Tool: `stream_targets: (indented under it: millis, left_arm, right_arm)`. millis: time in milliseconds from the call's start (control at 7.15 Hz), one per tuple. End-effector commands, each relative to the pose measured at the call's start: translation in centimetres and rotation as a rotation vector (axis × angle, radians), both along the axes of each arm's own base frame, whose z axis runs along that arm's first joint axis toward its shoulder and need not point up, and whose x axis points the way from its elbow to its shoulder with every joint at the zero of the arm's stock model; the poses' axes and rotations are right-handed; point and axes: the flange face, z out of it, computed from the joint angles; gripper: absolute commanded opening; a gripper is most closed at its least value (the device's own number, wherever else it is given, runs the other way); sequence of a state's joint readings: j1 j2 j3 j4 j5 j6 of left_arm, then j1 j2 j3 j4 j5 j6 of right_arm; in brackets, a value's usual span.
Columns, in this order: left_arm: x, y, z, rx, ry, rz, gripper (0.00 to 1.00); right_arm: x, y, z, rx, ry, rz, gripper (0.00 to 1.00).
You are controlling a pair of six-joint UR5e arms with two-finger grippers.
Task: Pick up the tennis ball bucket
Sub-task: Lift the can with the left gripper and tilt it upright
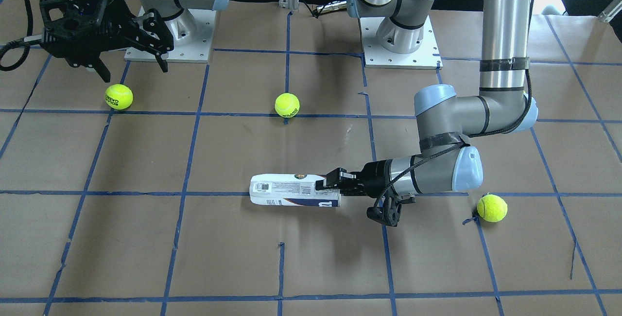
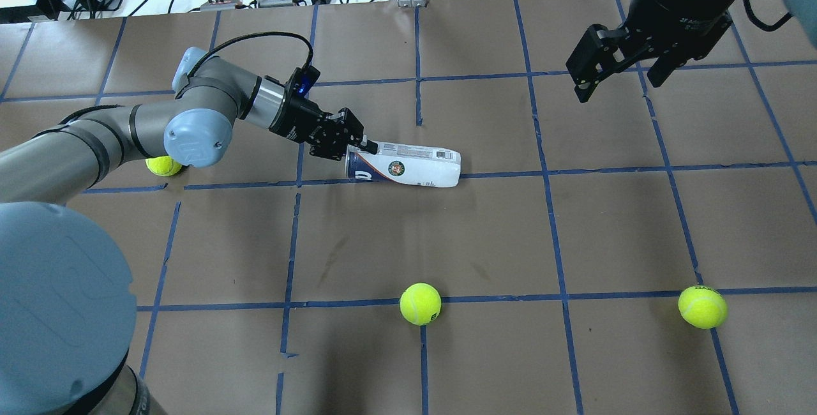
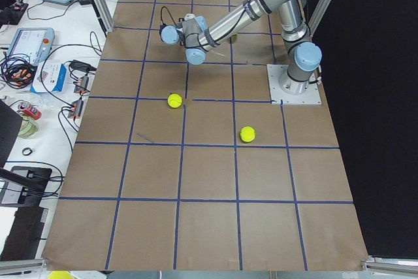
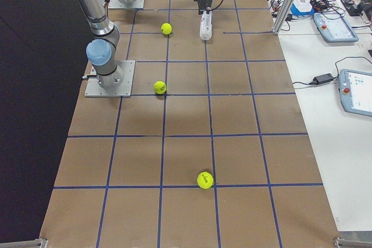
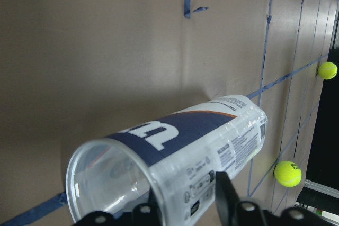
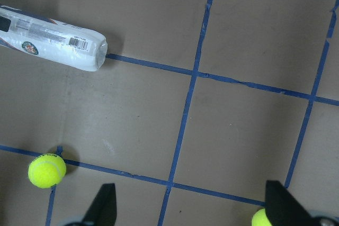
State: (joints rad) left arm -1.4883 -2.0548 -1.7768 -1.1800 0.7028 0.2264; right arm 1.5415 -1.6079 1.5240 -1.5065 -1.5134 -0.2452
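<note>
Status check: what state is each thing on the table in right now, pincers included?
Tennis ball bucket: lying on its side on the table, open mouth toward the left pincer.
Left pincer: closing, fingers straddling the bucket's rim.
Right pincer: open, empty, raised.
Five tennis balls: loose on the table.

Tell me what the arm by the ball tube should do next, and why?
Probably squeeze the left gripper shut on the rim. It sits at the open end of the tennis ball bucket, which lies sideways on the table; I cannot tell if it grips yet.
</note>
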Motion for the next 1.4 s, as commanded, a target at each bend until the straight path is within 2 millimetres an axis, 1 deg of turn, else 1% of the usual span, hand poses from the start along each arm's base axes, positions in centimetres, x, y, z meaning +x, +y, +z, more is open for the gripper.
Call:
stream_targets:
  millis: [0,140,280,420,559,699,839,979,1119,1259]
  left_arm:
    - [-2.2,1.2,8.0,0.017,-0.008,0.097,0.01]
    - [-2.6,1.2,12.1,0.002,0.023,0.147,0.00]
    - [-2.5,0.3,16.2,-0.026,0.003,0.191,0.00]
    - [-2.0,-1.5,19.4,-0.076,-0.124,0.218,0.00]
    - [-3.7,-2.8,21.3,-0.152,-0.282,0.192,0.00]
    - [-5.7,-3.3,22.7,-0.214,-0.413,0.174,0.00]
    - [-6.8,-4.6,22.2,-0.229,-0.541,0.153,0.00]
    - [-8.9,-6.4,22.1,-0.239,-0.636,0.102,0.00]
    - [-11.2,-7.7,22.4,-0.285,-0.803,0.007,0.00]
    - [-12.2,-8.0,21.9,-0.311,-0.917,-0.112,0.00]
  right_arm:
    - [0.0,0.0,-0.1,0.001,-0.001,0.000,1.00]
    - [0.1,0.0,-0.1,0.001,-0.001,0.000,1.00]
    - [0.0,0.0,-0.1,0.001,-0.001,-0.001,1.00]
    - [0.0,0.0,-0.1,0.001,-0.001,-0.001,1.00]
    - [0.0,0.0,-0.1,0.003,-0.001,-0.001,1.00]
    - [0.0,0.0,-0.1,0.004,-0.001,-0.003,1.00]
    - [-0.1,0.0,-0.1,0.003,-0.001,-0.004,1.00]
    - [-0.1,0.0,-0.1,0.003,-0.001,-0.003,1.00]
    - [-0.2,-0.1,-0.1,0.001,-0.002,-0.004,1.00]
    - [-0.3,-0.1,0.0,0.000,-0.002,-0.006,1.00]
